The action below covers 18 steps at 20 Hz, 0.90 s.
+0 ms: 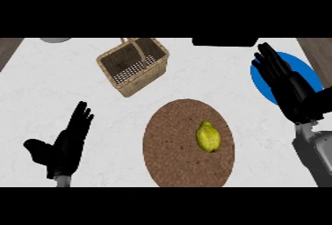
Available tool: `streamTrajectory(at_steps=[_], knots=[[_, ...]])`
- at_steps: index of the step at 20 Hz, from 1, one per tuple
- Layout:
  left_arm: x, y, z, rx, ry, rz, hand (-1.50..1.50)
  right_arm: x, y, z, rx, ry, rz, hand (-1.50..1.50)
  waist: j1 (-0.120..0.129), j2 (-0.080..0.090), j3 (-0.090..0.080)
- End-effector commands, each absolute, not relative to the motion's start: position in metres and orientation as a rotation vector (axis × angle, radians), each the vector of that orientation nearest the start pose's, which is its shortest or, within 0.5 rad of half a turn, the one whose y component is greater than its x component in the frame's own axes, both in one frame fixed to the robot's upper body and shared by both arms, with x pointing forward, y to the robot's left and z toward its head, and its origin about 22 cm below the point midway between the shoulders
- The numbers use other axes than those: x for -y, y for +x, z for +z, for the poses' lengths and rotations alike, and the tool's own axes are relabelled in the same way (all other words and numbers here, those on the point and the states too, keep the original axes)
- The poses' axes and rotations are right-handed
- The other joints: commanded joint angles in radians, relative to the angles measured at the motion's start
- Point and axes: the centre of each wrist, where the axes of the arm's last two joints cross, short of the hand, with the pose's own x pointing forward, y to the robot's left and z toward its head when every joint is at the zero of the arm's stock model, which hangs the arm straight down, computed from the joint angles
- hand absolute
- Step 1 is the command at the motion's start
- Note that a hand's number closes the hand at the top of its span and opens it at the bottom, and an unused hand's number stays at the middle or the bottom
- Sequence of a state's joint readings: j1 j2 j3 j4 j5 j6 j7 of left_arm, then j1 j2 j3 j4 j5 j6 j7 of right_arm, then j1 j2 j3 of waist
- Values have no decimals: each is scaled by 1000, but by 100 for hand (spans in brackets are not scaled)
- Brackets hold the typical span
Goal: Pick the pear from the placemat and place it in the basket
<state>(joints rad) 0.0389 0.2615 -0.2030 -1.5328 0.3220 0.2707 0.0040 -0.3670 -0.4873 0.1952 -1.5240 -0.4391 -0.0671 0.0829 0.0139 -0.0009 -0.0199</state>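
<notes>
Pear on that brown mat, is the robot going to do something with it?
Nothing is holding the pear yet. It lies on the round brown placemat, a little right of the middle. The right robot hand is open, fingers straight, up above a blue plate at the right. The left robot hand is open at the lower left, resting. The wicker basket, where the pear should end up, stands beyond the placemat with no pear in it.

Bare counter (pixel 77 88) lies between placemat (pixel 175 158) and basket (pixel 133 66). Basket's handle, upright, partly bars its mouth. Blue plate (pixel 304 70) stands well right.
</notes>
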Motion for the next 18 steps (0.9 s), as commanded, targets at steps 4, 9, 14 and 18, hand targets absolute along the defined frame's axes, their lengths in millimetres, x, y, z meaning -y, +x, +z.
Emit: streamTrajectory(at_steps=[4, 9, 14, 18], knots=[[-301, 220, -18, 1281, 358, -64, 0, 215, 296, 150, 2181, 156, -189, 150, -66, -21, 28], [-336, 204, -28, 1149, 483, -194, 0, 202, 287, 171, 2503, -194, -18, -150, -78, -27, 8], [-345, 197, -32, 1115, 541, -158, 0, 253, 284, 116, 2215, -815, -378, -150, -192, -30, 4], [-354, 196, -27, 1100, 575, -146, 0, 271, 255, 50, 1884, -1038, -373, -150, -214, -24, 0]])
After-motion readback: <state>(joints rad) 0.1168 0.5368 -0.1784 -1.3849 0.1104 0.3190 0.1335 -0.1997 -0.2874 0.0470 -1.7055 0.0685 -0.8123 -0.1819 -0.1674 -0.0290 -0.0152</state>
